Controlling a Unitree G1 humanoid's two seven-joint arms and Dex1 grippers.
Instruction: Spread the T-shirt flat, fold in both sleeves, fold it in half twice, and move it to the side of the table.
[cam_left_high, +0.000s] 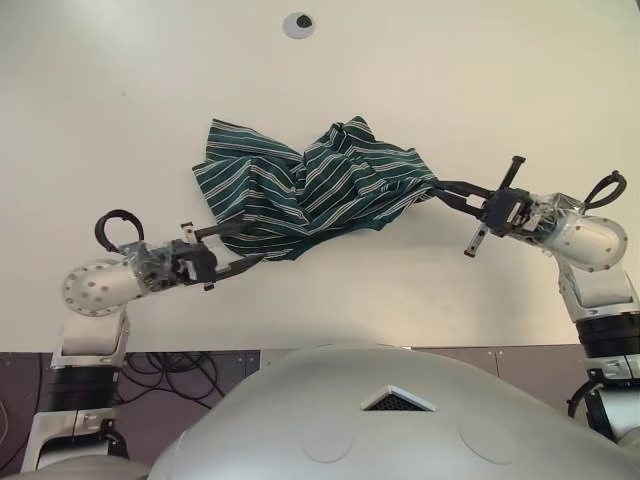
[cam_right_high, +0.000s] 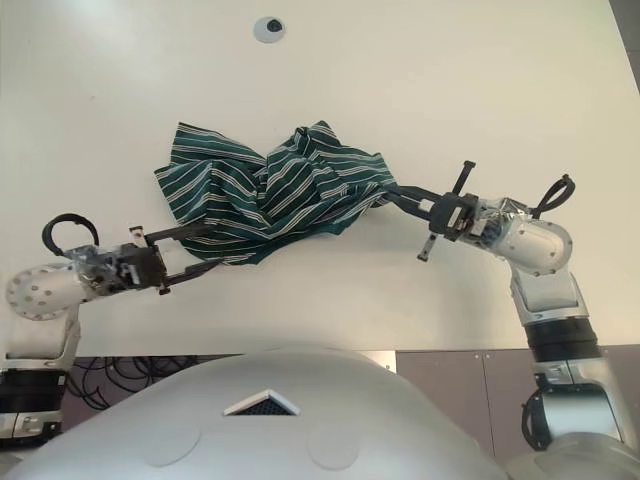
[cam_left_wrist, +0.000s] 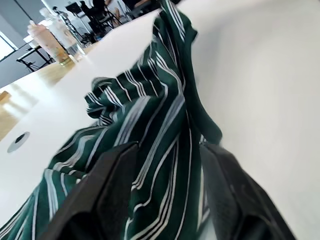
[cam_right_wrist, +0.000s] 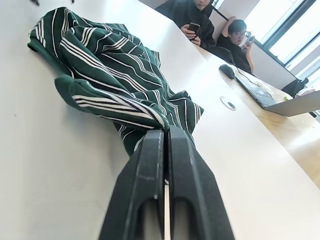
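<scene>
1. Head views: plain white tabletop (cam_left_high: 120, 120). A dark green, white-striped fabric T-shirt (cam_left_high: 300, 190) lies bunched at its middle, between the arms. The left tool (cam_left_high: 245, 243) is at the shirt's near-left edge and the right tool (cam_left_high: 440, 187) at its right corner.
2. Left wrist: left tool (cam_left_wrist: 167, 165) open, fingers straddling a fold of fabric, not clamped.
3. Right wrist: right tool (cam_right_wrist: 165, 131) closed on a shirt edge.
4. Step, by my read: spreading flat, barely begun. Next: close the left tool, then draw both grips apart, low, to unbunch.
</scene>
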